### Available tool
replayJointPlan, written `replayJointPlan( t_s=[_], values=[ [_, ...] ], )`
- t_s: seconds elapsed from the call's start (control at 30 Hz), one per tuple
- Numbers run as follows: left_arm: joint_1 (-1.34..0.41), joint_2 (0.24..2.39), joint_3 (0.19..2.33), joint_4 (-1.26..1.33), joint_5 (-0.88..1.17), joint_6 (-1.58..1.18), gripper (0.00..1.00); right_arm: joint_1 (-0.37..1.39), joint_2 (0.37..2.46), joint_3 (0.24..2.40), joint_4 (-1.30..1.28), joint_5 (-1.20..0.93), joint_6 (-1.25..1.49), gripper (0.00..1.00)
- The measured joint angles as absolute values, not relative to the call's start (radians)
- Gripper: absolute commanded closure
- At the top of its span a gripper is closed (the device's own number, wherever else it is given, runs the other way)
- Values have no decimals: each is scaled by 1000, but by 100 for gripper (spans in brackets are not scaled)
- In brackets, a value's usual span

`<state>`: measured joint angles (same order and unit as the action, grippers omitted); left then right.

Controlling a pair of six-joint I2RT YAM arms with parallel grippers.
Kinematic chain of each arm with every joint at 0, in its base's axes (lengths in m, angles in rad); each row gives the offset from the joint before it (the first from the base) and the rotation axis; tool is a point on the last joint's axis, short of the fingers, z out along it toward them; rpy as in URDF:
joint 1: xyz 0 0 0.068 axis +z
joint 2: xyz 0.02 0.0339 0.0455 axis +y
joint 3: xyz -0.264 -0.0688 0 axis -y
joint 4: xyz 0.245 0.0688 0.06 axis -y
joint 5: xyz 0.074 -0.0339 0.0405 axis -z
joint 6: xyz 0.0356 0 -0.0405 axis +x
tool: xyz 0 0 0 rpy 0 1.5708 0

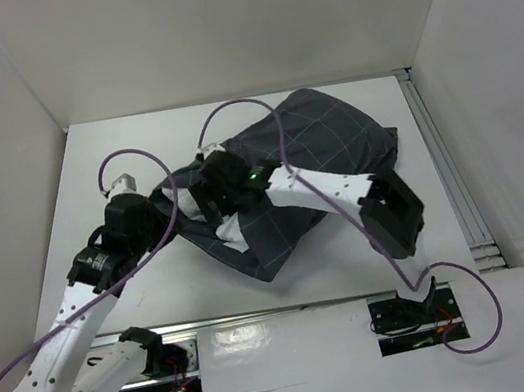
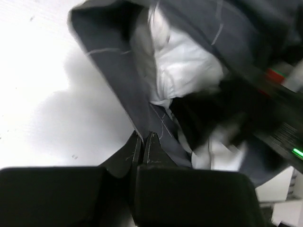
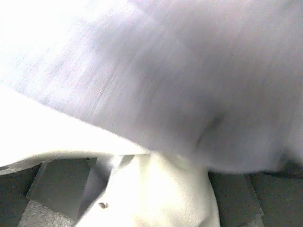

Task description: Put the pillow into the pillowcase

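Observation:
The dark grey checked pillowcase (image 1: 325, 149) lies bunched in the middle of the table. The white pillow (image 1: 235, 231) is mostly inside it and shows only at the mouth. My left gripper (image 1: 157, 212) is shut on the pillowcase's left hem (image 2: 142, 124), its tips pressed together on the cloth (image 2: 143, 138). In the left wrist view the pillow (image 2: 184, 71) bulges out of the opening. My right gripper (image 1: 208, 187) reaches into the mouth. In the blurred right wrist view its fingers (image 3: 57, 187) stand wide apart, with pillow (image 3: 156, 189) between them.
White walls enclose the table (image 1: 116, 171) on three sides. A rail runs along the right edge (image 1: 451, 173). Purple cables (image 1: 246, 107) loop over the pillowcase. The arm bases (image 1: 405, 313) sit on the near edge.

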<state>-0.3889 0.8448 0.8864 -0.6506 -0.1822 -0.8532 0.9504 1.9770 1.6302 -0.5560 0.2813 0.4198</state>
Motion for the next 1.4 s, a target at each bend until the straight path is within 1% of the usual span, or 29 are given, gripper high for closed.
replayJointPlan(
  t_s=[0.07,0.17,0.27,0.33,0.6,0.87,0.97,1.07,1.2,1.3,1.4],
  values=[
    [-371,865,886,-618,-191,-865,100,911,1895,1586,-494,108,347,0],
    [-340,884,886,-553,-199,-869,100,864,1802,1575,-447,-68,258,0],
    [-313,911,884,-498,-194,-869,100,853,1715,1546,-423,-171,196,0],
    [-301,929,878,-474,-184,-869,100,862,1660,1525,-427,-194,162,0],
    [-293,951,853,-431,-157,-868,100,901,1563,1521,-487,-121,77,0],
    [-290,951,853,-421,-155,-863,100,984,1555,1526,-520,95,28,0],
    [-290,951,853,-422,-155,-862,100,1007,1552,1548,-521,80,-26,0],
    [-290,950,853,-422,-155,-862,100,1012,1514,1554,-497,19,-81,0],
    [-288,939,853,-422,-152,-860,100,1015,1441,1558,-467,40,-114,0],
    [-283,918,853,-423,-152,-857,100,1016,1427,1559,-458,124,-109,0],
    [-283,902,853,-425,-151,-841,100,1022,1474,1559,-474,253,-78,0]
  ],
)
